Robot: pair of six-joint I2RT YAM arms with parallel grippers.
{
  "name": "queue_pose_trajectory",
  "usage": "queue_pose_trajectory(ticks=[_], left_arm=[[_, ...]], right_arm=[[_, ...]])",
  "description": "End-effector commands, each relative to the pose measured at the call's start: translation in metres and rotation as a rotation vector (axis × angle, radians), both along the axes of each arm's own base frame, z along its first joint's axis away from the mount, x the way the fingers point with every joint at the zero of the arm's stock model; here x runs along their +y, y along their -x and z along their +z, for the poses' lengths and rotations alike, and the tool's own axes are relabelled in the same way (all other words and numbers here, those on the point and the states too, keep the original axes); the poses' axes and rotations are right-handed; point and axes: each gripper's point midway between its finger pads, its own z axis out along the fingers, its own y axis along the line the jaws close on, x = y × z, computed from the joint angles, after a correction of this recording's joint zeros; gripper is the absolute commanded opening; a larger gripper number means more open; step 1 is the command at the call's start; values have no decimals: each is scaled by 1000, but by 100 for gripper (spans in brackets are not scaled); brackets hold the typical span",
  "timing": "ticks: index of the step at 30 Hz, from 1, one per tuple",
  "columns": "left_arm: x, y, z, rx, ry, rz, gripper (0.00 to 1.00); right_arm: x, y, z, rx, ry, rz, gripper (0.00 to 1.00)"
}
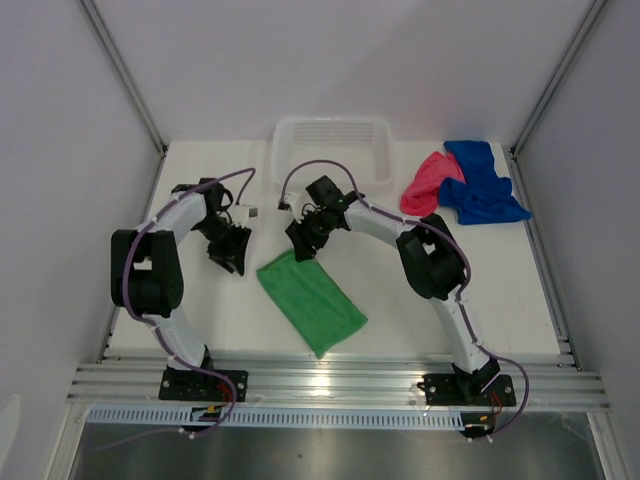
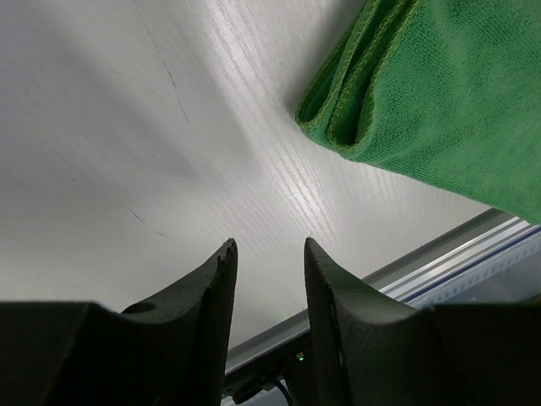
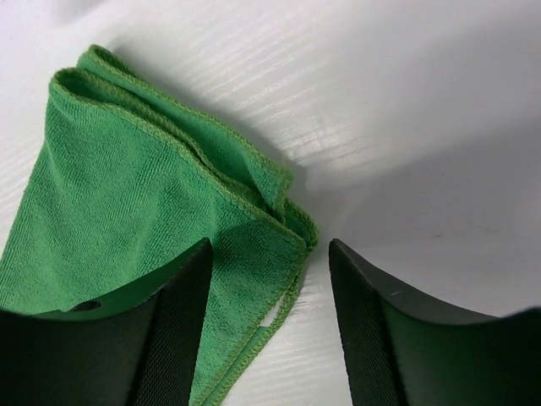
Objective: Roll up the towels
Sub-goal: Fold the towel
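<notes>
A green towel (image 1: 310, 300) lies folded flat on the white table, slanting from the middle toward the front. My right gripper (image 1: 303, 243) hangs over its far corner with jaws open. In the right wrist view the layered corner of the green towel (image 3: 152, 186) lies on the table between the fingers of the right gripper (image 3: 270, 245), not pinched. My left gripper (image 1: 232, 258) stands just left of the towel, open and empty. The left wrist view shows the left gripper (image 2: 269, 245) over bare table and the green towel's edge (image 2: 439, 93) at upper right. A pink-red towel (image 1: 428, 183) and a blue towel (image 1: 480, 182) lie crumpled at the back right.
A white slotted basket (image 1: 330, 140) stands at the back middle of the table, just behind the right arm's wrist. Grey walls close in the table on the left, right and back. An aluminium rail (image 1: 340, 380) runs along the front edge.
</notes>
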Motion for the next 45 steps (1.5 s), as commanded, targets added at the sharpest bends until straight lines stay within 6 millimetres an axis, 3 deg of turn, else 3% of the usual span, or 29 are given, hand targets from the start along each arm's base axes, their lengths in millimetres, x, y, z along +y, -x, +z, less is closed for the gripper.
queue_pose_trajectory(ticks=[1, 7, 10, 12, 14, 17, 18, 19, 20, 21, 22, 24, 25, 26, 28, 29, 33, 38, 42, 43, 45], left_arm=[[1, -7, 5, -32, -2, 15, 40], [4, -9, 11, -42, -17, 12, 40], [3, -11, 17, -58, -15, 11, 39], [2, -12, 21, -74, -10, 7, 36], [1, -15, 24, -90, -8, -1, 33], [-5, -20, 28, -110, -5, -24, 32], [-8, -25, 32, -124, -2, -31, 32], [-15, -26, 30, -120, -1, -53, 32], [-19, -28, 29, -121, -5, -71, 32], [-24, -33, 30, -131, -6, -87, 32], [-34, -38, 29, -135, -13, -120, 32], [-49, -47, 30, -152, -7, -164, 32], [-66, -59, 40, -194, 0, -205, 32], [-73, -60, 32, -173, -1, -227, 32], [-101, -70, 41, -213, 16, -292, 32], [-110, -73, 35, -206, 20, -312, 33], [-153, -88, 34, -262, 45, -398, 35], [-197, -97, 36, -319, 108, -462, 36], [-193, -100, 13, -248, 52, -419, 36], [-193, -98, 11, -232, 51, -416, 36], [-191, -89, 0, -190, 56, -412, 37]], right_arm=[[-3, 7, -6, 64, 17, 46, 59], [0, 5, -7, 113, 49, 50, 52], [1, 4, -10, 128, 51, 38, 32], [2, 7, -7, 170, 27, 12, 12], [1, 9, -9, 217, 13, -33, 0], [-7, -2, -2, 224, -18, -121, 0], [-21, 8, -15, 290, 7, -186, 0], [-27, -10, 5, 233, -56, -242, 0], [-34, -12, 10, 232, -78, -284, 0], [-52, 4, -6, 317, -53, -369, 0], [-65, -14, 17, 257, -120, -437, 0], [-83, -19, 22, 261, -161, -555, 0], [-106, -7, 17, 276, -143, -616, 0], [-119, -9, 12, 253, -116, -686, 0], [-139, 7, -4, 264, -76, -753, 0], [-148, 6, 0, 231, -75, -787, 0], [-148, 4, 0, 225, -107, -770, 0], [-147, -33, 8, 186, -150, -766, 1], [-146, -38, 13, 212, -178, -763, 10], [-146, -37, 15, 214, -182, -758, 22], [-147, -33, 18, 206, -181, -746, 31]])
